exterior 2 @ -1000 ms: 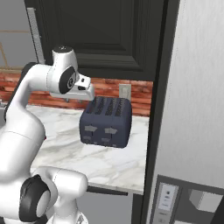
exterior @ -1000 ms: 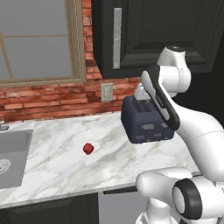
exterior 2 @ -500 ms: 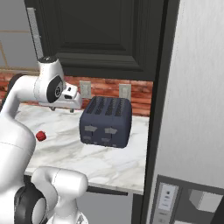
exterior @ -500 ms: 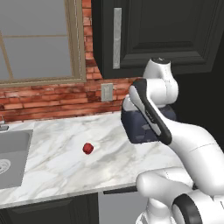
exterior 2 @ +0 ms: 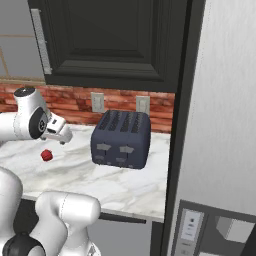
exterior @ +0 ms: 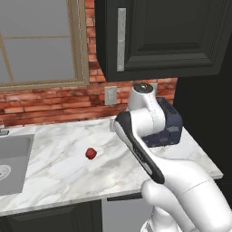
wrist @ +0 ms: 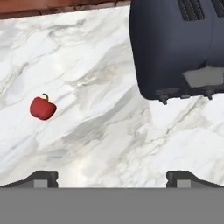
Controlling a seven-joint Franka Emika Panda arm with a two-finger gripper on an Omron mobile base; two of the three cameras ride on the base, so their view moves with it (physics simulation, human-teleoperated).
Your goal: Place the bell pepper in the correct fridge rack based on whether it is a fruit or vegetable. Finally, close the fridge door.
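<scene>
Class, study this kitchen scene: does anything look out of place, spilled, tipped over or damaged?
Nothing is spilled, tipped or damaged. The one stray item is the red bell pepper, lying alone on the marble counter, well apart from the upright toaster. The open hand hangs above the counter, holding nothing.

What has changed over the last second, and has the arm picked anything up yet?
The arm has swung left, away from the toaster toward the bell pepper, and its end effector has opened wide; it holds nothing. The pepper lies on the counter where it was, left of the toaster, untouched. The toaster, sink and base have not moved.
</scene>
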